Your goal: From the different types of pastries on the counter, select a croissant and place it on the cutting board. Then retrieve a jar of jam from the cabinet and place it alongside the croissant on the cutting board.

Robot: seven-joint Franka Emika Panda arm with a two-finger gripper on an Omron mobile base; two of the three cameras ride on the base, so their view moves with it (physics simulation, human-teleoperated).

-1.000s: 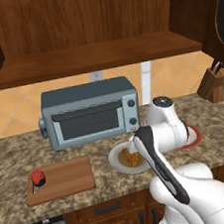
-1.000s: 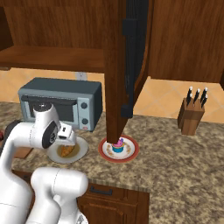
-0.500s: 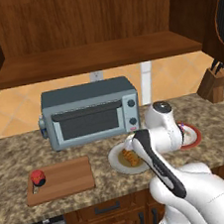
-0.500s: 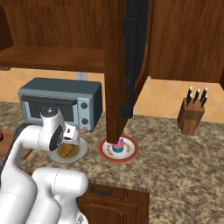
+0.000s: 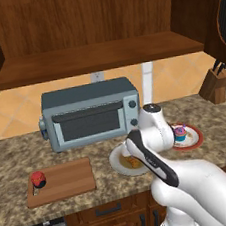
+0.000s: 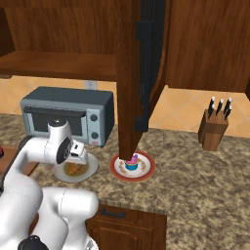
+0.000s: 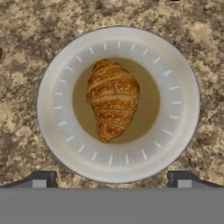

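The golden-brown croissant (image 7: 113, 99) lies in the middle of a round grey plate (image 7: 183, 105) on the speckled counter (image 7: 26, 26). My gripper (image 7: 111, 179) hangs straight above it, open, its fingertips (image 7: 41, 179) spread wider than the plate's middle and touching nothing. From the base, my hand (image 6: 77, 155) hovers over the croissant (image 6: 73, 169), and hides only part of the croissant (image 5: 131, 162). The reddish cutting board (image 5: 63, 183) lies to the left, with a small red jar of jam (image 5: 38, 179) on its left end. The cabinet (image 5: 97, 56) shelf above looks bare.
A grey-blue toaster oven (image 5: 90, 113) stands right behind the plate. The pink-and-blue cupcake (image 6: 131, 162) sits on a red-rimmed plate (image 6: 146, 168) to the right. An open cabinet door (image 6: 141, 73) hangs above it. A knife block (image 6: 213, 128) stands at the far right.
My hand has shifted a little to the right and down, settling over the plate with the croissant. The jaws stayed open and nothing else moved.
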